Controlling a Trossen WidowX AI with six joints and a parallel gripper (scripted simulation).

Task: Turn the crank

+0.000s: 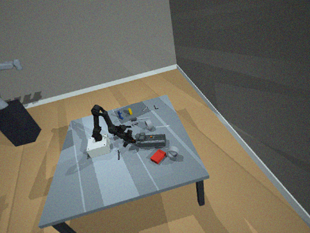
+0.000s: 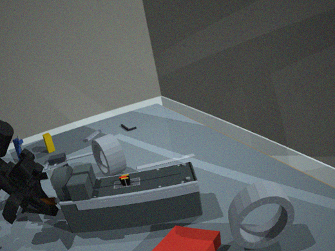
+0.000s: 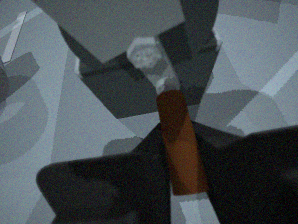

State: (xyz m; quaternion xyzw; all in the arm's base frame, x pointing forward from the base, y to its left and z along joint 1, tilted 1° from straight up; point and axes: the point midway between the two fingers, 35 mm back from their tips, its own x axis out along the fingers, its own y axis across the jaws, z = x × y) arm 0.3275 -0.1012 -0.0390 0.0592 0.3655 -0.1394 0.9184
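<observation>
No brand, label or writing can be read in any view. At the left of the exterior view, the gripper is seen closed around the orange-brown handle of the crank, which is pinched between its dark fingers. In the wrist view, the handle is joined at its far end to a pale metal crank arm. Just to the right of the gripper, the grey machine is set on the table, its crank end turned toward the gripper and its long body stretched away from it. The small red pointer is carried on the slide along the machine's top, beyond the blocky housing; whether it is level with the brass marks cannot be told. Farther right, a red block is placed near the machine, and a grey ring is stood beside the block.
</observation>
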